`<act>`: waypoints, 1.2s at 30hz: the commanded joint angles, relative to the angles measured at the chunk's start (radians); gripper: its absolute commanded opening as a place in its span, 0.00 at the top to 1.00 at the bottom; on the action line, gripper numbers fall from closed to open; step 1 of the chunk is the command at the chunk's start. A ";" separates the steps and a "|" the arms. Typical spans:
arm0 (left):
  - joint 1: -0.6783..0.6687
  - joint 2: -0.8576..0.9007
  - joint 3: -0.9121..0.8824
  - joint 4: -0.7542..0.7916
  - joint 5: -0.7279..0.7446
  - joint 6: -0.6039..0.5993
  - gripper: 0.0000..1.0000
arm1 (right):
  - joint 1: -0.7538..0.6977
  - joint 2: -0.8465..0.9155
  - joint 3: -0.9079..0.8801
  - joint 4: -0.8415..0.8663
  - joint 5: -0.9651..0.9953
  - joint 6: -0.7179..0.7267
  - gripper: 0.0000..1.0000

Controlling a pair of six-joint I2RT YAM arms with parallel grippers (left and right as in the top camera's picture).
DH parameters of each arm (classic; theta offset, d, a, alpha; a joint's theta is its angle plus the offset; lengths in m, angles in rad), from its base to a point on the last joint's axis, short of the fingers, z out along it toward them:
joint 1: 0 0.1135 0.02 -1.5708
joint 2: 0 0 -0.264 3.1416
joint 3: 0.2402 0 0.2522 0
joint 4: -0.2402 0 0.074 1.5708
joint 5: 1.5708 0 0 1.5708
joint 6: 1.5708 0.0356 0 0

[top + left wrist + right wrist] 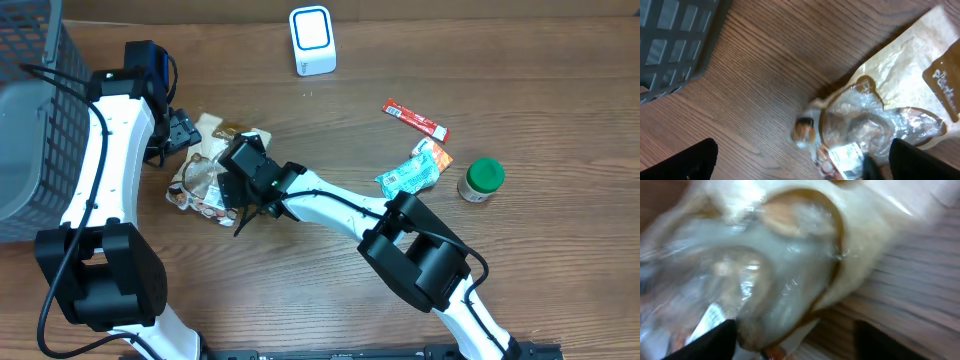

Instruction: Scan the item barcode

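Lying beneath the right gripper, snack bag sits well apart from scanner.

One each: snack bag, teal packet, red sachet, green-lidded jar, white scanner, grey basket.

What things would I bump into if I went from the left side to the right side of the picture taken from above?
gray basket → snack bag → white scanner → green-lidded jar
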 commanded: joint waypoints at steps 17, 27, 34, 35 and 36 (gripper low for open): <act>-0.007 -0.008 0.016 0.001 -0.010 0.000 0.00 | -0.188 -0.174 -0.013 -0.655 0.283 0.178 0.10; -0.007 -0.008 0.016 0.001 -0.010 0.001 0.00 | -0.325 -0.275 -0.013 -0.731 0.185 0.206 0.00; -0.007 -0.008 0.016 0.001 -0.010 0.000 0.00 | -0.349 -0.260 -0.066 -0.647 0.161 0.206 0.19; -0.007 -0.008 0.016 0.001 -0.010 0.000 0.00 | -0.348 -0.260 -0.093 -0.619 0.147 0.206 0.24; -0.007 -0.008 0.016 0.001 -0.010 0.000 0.00 | -0.346 -0.260 -0.115 -0.598 0.128 0.206 0.26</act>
